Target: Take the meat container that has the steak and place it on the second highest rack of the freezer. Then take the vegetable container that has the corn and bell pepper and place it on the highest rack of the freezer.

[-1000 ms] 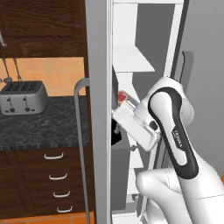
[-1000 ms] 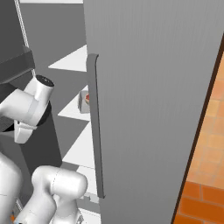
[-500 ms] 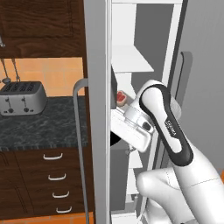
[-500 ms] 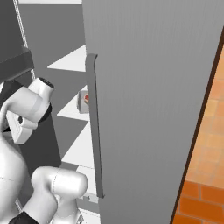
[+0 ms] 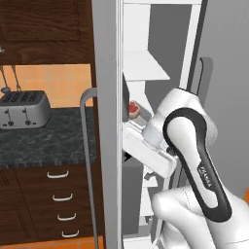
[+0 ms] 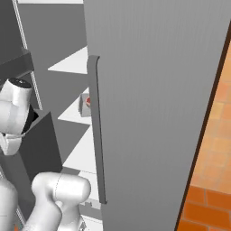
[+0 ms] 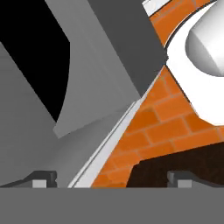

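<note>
Left base view: the freezer (image 5: pixel 160 58) stands open, its white inner shelves visible between a grey door edge with a long bar handle (image 5: pixel 87 160) and the far door. The white arm (image 5: pixel 194 151) bends in front of the opening, its wrist pointing in toward the shelves. On a middle shelf, just above and behind the wrist, lies the steak (image 5: pixel 133 109), a small red slab in a pale meat container (image 5: pixel 138 114); which rack this is, counted from the top, cannot be told from this angle. To the left, a toaster (image 5: pixel 23 108) sits on the dark speckled tabletop (image 5: pixel 44 141) above wooden drawers (image 5: pixel 58 204).

Right base view: the large grey freezer door (image 6: pixel 153 103) with its vertical handle takes up most of the picture. Beyond the handle's edge the meat container and a sliver of the red steak (image 6: pixel 88 101) rest on a white shelf. The arm's elbow sits at lower left.

Hand view: the hand (image 7: pixel 111 177) has its two dark fingertips (image 7: pixel 43 177) set wide apart at the bottom corners, with nothing between them; it holds no object. Ahead lie tilted grey freezer panels, a white edge and orange brick floor (image 7: pixel 162 127).
</note>
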### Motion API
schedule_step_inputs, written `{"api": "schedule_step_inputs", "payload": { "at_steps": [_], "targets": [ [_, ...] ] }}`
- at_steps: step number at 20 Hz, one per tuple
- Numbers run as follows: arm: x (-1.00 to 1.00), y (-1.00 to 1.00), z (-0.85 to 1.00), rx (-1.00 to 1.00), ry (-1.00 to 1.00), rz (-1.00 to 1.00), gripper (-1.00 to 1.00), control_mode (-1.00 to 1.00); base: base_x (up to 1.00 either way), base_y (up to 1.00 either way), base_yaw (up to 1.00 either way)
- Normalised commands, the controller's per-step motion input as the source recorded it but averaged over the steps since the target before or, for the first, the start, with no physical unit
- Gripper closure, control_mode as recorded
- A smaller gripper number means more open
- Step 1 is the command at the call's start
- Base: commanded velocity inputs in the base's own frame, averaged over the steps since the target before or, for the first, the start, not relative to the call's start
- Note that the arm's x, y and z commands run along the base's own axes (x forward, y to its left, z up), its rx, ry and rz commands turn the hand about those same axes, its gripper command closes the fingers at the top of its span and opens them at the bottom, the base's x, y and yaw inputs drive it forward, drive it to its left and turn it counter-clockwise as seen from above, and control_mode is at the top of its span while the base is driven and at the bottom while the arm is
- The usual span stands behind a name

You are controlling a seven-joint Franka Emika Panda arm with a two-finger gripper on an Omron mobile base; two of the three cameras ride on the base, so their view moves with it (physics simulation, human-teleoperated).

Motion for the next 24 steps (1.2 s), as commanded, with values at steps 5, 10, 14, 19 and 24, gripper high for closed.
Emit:
{"api": "schedule_step_inputs", "payload": {
  "at_steps": [5,10,14,19,24],
  "targets": [
    [-0.92,-0.39,0.33,-0.18,-0.37,0.0,-1.0,-1.0,0.0,0.0,0.0],
    [-0.13,-0.63,0.3,-0.21,-0.22,-0.02,-1.0,-1.0,0.0,0.0,0.0],
    [0.0,-0.72,0.4,-0.16,-0.15,-0.03,-1.0,-1.0,0.0,0.0,0.0],
    [0.02,-0.72,0.2,-0.1,-0.04,0.0,-1.0,-1.0,0.0,0.0,0.0],
    [0.04,-0.52,0.0,-0.08,0.0,0.0,-1.0,-1.0,0.0,0.0,0.0]
  ]
}}
